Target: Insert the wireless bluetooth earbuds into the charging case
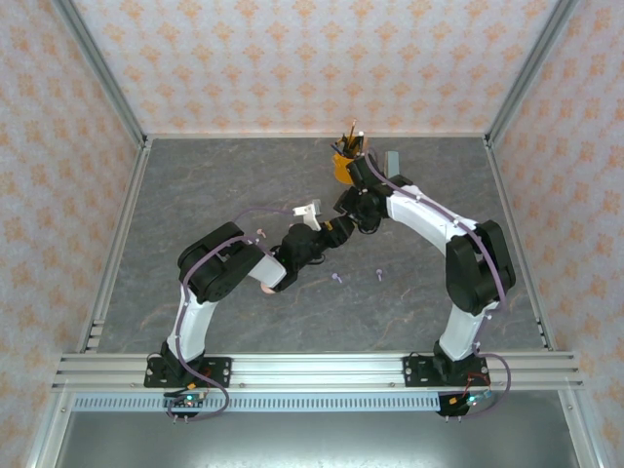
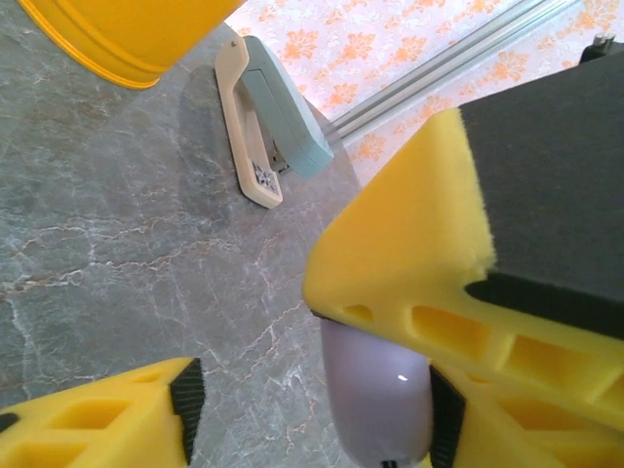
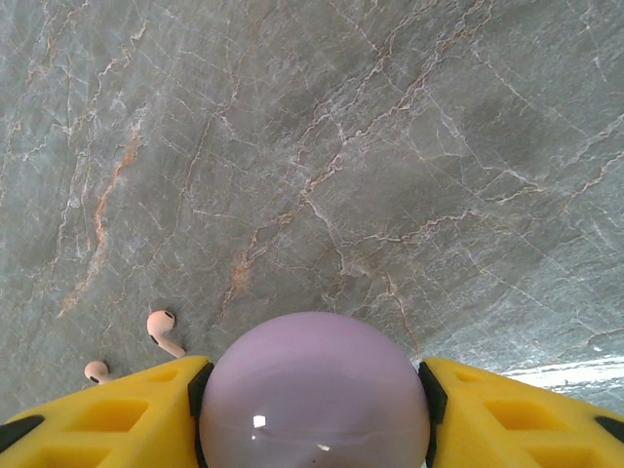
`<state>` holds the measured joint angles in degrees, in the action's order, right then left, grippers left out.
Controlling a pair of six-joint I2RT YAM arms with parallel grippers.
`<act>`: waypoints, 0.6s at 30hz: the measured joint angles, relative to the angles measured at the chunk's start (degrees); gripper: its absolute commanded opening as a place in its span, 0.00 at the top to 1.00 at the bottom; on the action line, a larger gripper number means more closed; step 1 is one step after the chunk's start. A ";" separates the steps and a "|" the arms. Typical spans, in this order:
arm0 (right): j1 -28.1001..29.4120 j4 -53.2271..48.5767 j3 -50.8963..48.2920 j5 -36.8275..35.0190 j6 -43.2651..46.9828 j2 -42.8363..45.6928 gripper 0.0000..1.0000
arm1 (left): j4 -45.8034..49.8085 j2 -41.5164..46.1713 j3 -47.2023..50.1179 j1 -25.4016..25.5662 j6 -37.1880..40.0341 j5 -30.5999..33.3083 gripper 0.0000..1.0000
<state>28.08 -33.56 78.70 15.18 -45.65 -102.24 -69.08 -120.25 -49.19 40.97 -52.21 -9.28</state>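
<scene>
**Earbuds loose on the bench, case up in your right pincer.**
Two pink earbuds [image 3: 161,330] lie on the bench [image 3: 390,146], just off the left finger of your right pincer [image 3: 312,382]. That pincer is half-spread and clamped on the lilac charging case [image 3: 314,414], probably to steady it for the other arm. Your left pincer [image 2: 292,390] gapes around what looks like the same case: one pad touches, the other is clear, so no grip. The lid seam is cut off, so you can't tell whether it's open.
</scene>
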 measured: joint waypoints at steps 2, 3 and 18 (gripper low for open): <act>-0.02 0.04 0.00 0.11 0.02 0.00 0.44 | -0.20 -0.02 -0.24 0.22 -0.26 0.44 0.44; -0.07 0.04 -0.02 0.13 0.00 0.00 0.44 | -0.22 -0.02 -0.35 0.26 -0.26 0.61 0.45; -0.48 0.87 -0.37 0.33 0.09 0.20 0.44 | -1.01 -1.11 -2.54 0.57 -0.46 0.81 0.65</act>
<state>27.59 -32.69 78.32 15.51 -45.56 -102.04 -70.08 -121.36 -51.72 41.54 -52.66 -8.47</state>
